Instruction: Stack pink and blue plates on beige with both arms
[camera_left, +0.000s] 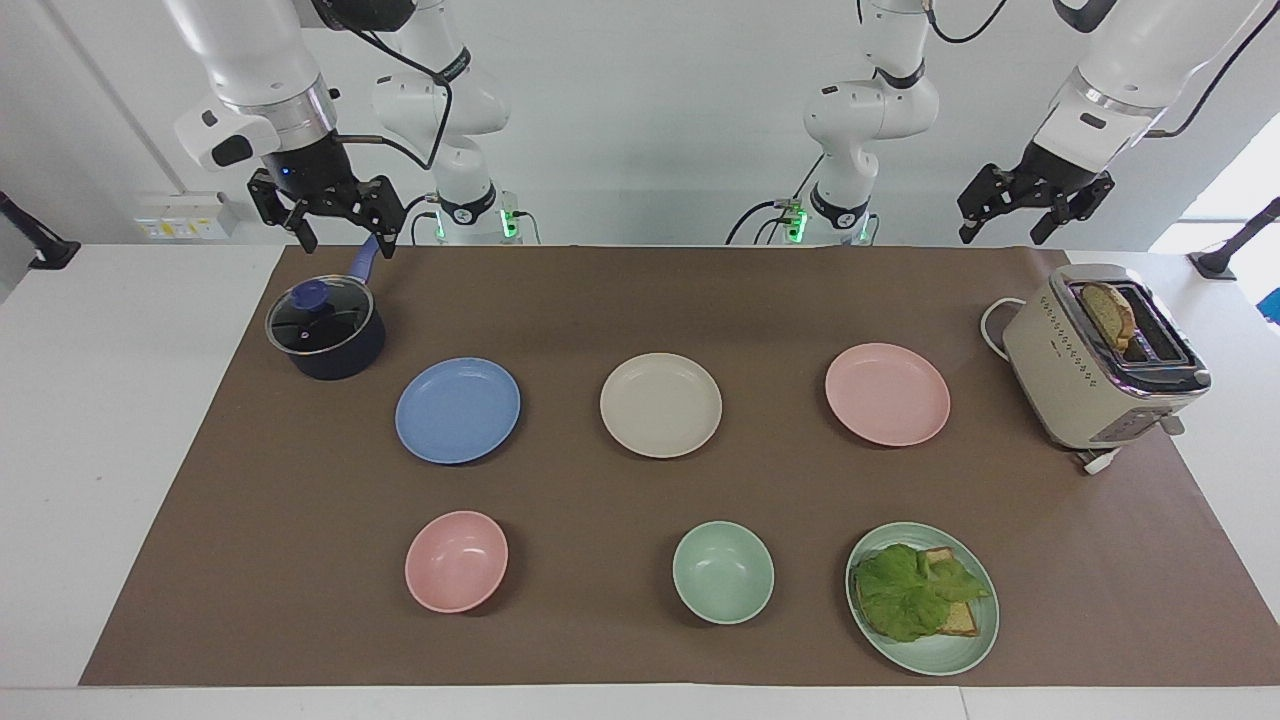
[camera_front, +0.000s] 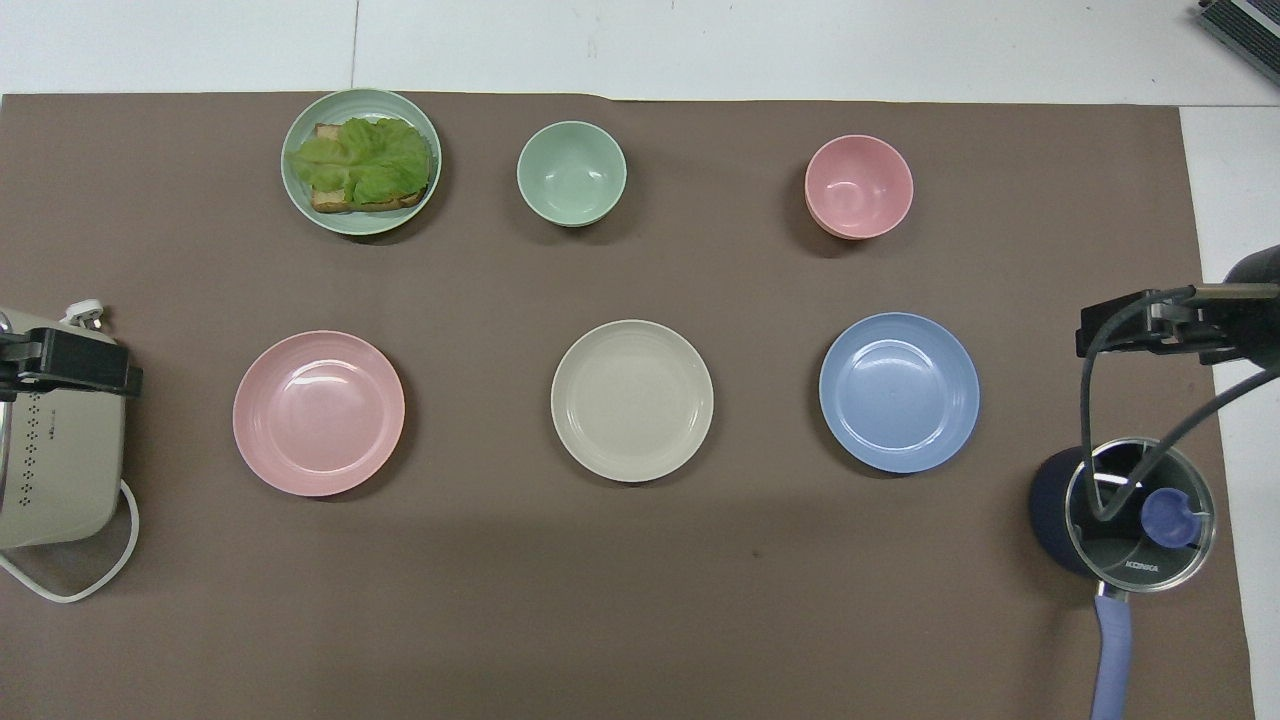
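Three glossy round plates lay in a row mid-desk with bare brown mat between them: blue plate (camera_left: 458, 410), beige plate (camera_left: 660, 405), pink plate (camera_left: 887, 393). The right hand (camera_left: 340, 236) hung spread over the pot (camera_left: 326, 330); the left hand (camera_left: 1005, 232) hung spread above the toaster (camera_left: 1095, 360).

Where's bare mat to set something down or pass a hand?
Widest free patch: the mat strip nearest the robots, from the pot to the toaster. A narrower bare band runs between the plate row (blue plate, beige plate, pink plate) and the bowls. Crowded: pot beside the blue plate.
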